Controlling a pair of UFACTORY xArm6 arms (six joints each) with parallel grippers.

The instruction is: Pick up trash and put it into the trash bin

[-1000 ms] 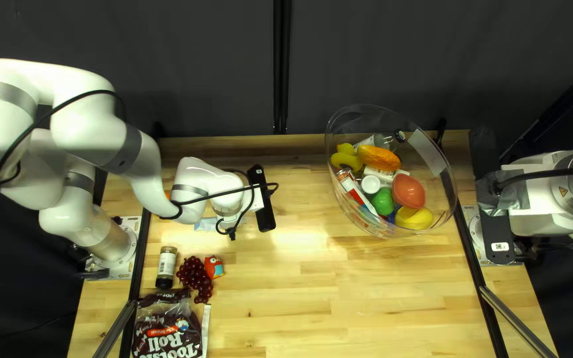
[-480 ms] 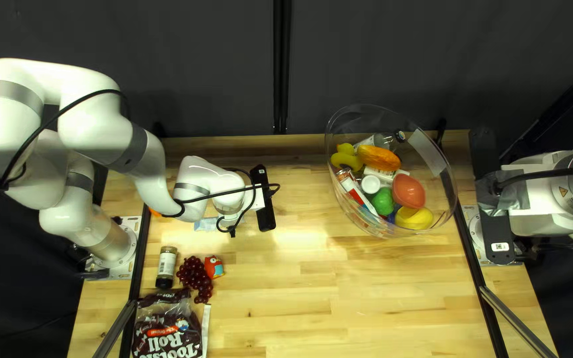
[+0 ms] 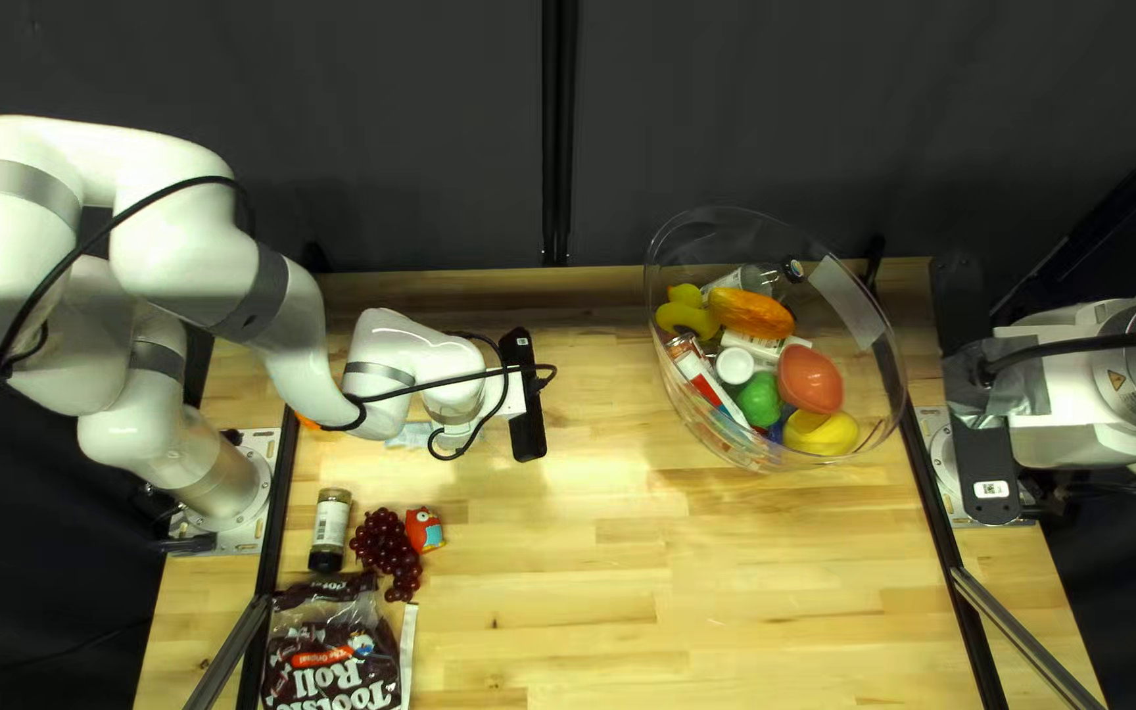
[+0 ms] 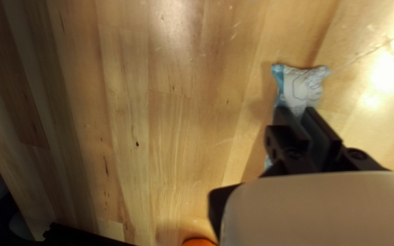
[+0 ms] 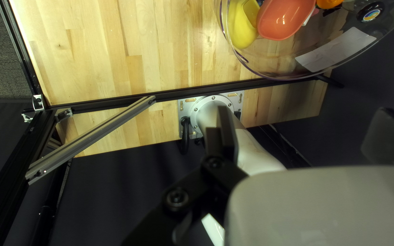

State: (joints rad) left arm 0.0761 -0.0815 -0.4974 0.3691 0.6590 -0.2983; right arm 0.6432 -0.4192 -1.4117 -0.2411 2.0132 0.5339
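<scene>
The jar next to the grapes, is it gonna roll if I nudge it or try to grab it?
Probably: the jar looks round-sided and seems to lie on its side, so a sideways nudge may roll it. The grapes close beside it might stop a roll that way. Its body should feel stiff in a grip, being straight-walled and undented.

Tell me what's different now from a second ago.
The left claw has closed on the blue-and-white packet, which seems drawn slightly toward the far edge of the table. The left arm edged slightly toward the right of the top left view. The right arm, clear bowl, grapes and candy bag stayed put.
</scene>
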